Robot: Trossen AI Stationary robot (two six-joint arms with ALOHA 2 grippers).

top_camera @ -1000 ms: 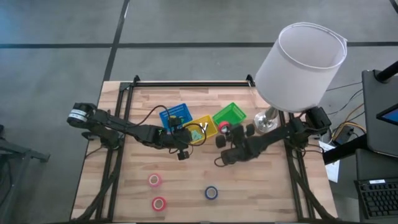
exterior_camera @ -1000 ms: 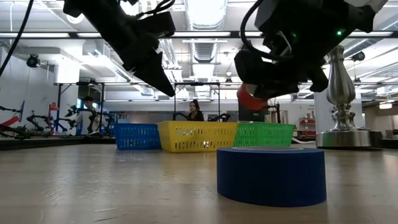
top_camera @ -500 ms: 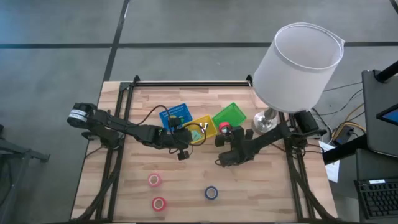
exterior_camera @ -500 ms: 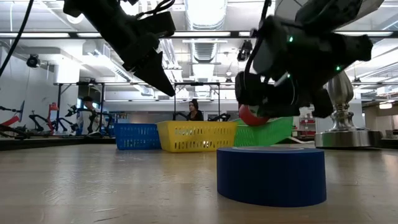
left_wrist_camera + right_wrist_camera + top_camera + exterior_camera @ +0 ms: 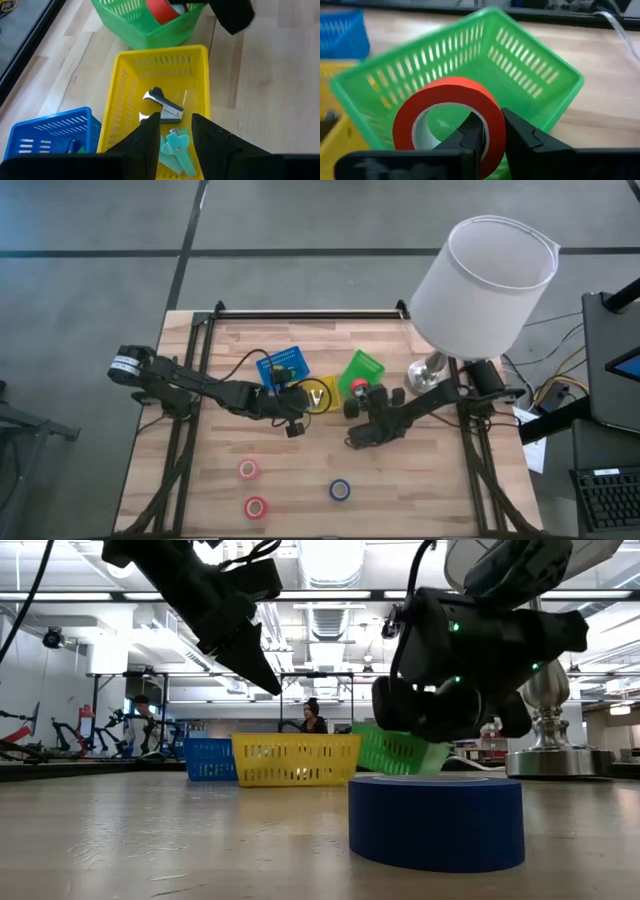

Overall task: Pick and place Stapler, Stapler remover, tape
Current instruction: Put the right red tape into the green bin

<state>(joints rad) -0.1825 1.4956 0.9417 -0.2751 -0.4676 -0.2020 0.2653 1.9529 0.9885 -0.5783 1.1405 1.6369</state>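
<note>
1. Tilting now: the green slotted plastic bin [image 5: 362, 370] has tipped up on edge against the right gripper [image 5: 357, 392]; half a second ago it was only starting to lift, and a second ago it sat flat.
2. Yellow slotted plastic bin [image 5: 322, 393] has been shoved toward the left arm; in the low view it now overlaps the blue slotted plastic bin [image 5: 208, 759] more.
3. Right gripper is clamped on the wall of a red-orange tape roll with a pale core [image 5: 449, 120], one finger through the hole, one outside. Roll is held between the fingers, inside the tilted green bin's mouth.
4. Left gripper [image 5: 176, 131] hasn't moved: hovering above the yellow bin, fingers slightly apart, nothing between them. Below it lie a black-and-silver staple remover [image 5: 162, 106] and a pale green plastic piece [image 5: 178, 148].
5. Three more rolls stay on the wooden table [image 5: 420, 480], well clear of both grippers: two pink-red [image 5: 248, 469] [image 5: 255, 507], one blue [image 5: 340, 490].
6. Hard to see: blue bin's contents are unclear, and the green bin's base is hidden.
</note>
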